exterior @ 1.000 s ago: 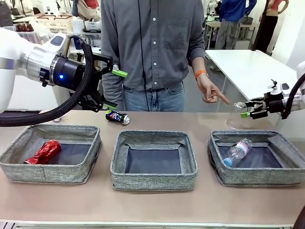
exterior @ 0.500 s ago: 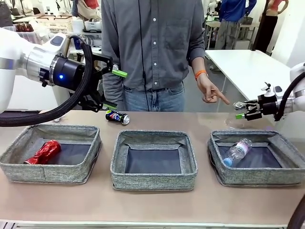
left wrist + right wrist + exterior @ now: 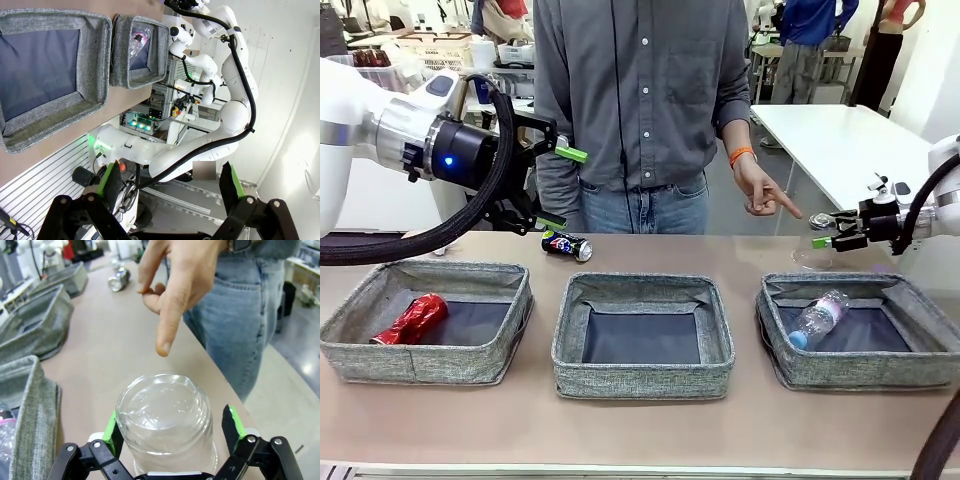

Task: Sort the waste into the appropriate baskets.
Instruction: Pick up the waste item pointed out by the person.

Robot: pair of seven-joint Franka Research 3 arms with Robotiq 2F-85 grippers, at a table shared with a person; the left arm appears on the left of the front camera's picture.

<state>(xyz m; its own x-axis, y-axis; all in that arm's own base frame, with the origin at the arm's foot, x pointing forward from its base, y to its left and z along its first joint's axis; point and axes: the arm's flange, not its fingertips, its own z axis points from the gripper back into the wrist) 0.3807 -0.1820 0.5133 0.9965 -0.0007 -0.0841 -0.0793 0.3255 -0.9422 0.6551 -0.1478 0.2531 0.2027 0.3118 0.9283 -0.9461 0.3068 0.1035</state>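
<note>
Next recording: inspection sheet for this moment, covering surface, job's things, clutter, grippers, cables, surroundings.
Surface: tan tabletop, bare along the near edge.
Job's things: three grey woven fabric baskets in a row; left basket holds a crushed shiny red can; middle basket empty; right basket holds a clear plastic bottle; dark blue can lies on the tabletop behind them; upside-down clear cup sits at the far right.
Clutter: nothing seen.
Grippers: left gripper open, empty, raised; right gripper open around the clear cup.
Cables: black corrugated hose loops under the left arm.
Surroundings: person's hand points toward that cup; white table behind.
</note>
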